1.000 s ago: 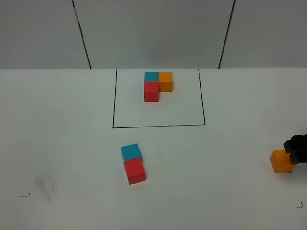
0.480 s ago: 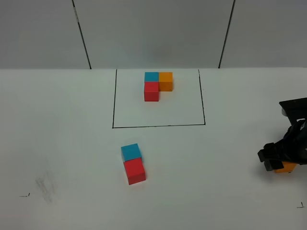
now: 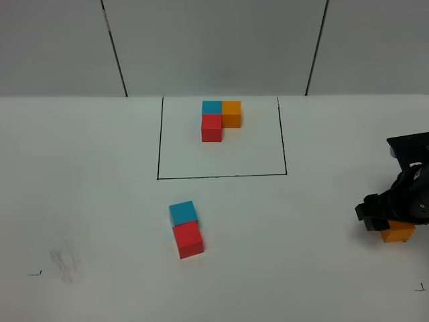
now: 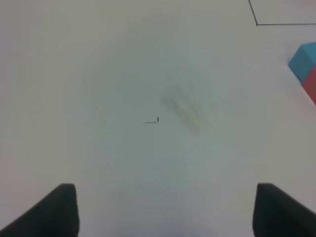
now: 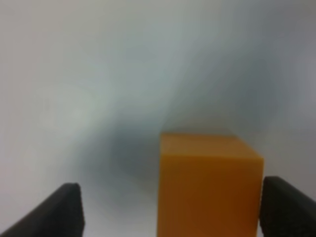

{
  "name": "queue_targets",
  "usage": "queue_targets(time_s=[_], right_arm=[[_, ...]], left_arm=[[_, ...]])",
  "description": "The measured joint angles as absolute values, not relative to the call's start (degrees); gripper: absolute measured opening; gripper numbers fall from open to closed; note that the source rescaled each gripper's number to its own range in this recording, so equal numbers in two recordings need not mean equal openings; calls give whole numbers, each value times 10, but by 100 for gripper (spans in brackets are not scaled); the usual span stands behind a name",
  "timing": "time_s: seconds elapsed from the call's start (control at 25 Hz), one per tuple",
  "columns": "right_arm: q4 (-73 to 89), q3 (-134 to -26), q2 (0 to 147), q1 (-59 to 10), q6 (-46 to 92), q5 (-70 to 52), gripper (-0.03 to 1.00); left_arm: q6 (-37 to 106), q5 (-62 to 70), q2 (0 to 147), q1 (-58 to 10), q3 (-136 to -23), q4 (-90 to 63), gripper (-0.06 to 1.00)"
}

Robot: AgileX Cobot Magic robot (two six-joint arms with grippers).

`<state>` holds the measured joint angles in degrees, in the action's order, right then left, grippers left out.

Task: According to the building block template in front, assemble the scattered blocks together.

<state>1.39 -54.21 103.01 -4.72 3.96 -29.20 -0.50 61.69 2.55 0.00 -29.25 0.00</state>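
Note:
The building block template (image 3: 221,117) is a tight L of blue, orange and red cubes inside a black-line rectangle at the back middle. The scattered blue cube (image 3: 183,212) and red cube (image 3: 189,239) touch each other at the front left of centre. They also show at the edge of the left wrist view, blue (image 4: 303,58) and red (image 4: 312,84). The scattered orange cube (image 3: 397,232) sits at the far right, partly covered by my right gripper (image 3: 383,221). In the right wrist view the orange cube (image 5: 210,185) stands between the open fingers of my right gripper (image 5: 173,212), nearer one finger. My left gripper (image 4: 168,212) is open and empty over bare table.
The white table (image 3: 80,168) carries a grey smudge (image 3: 65,261) and small black marks at the front left. The smudge also shows in the left wrist view (image 4: 182,108). A grey panelled wall (image 3: 214,40) stands behind the table.
My right gripper has come in from the right edge and lowered over the orange cube, which it now partly covers. The blue and red cubes have not moved.

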Motion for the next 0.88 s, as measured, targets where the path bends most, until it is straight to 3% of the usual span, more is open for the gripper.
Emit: queue_targets(time_s=[0.64, 0.76, 0.88], right_arm=[[12, -552, 1085, -45, 29, -273, 51], [12, -552, 1085, -44, 29, -277, 46], [11, -552, 1085, -44, 29, -281, 35]], left_arm=[[-5, 617, 25, 0, -292, 0, 58], [-5, 617, 25, 0, -292, 0, 58], [-5, 617, 25, 0, -292, 0, 58]])
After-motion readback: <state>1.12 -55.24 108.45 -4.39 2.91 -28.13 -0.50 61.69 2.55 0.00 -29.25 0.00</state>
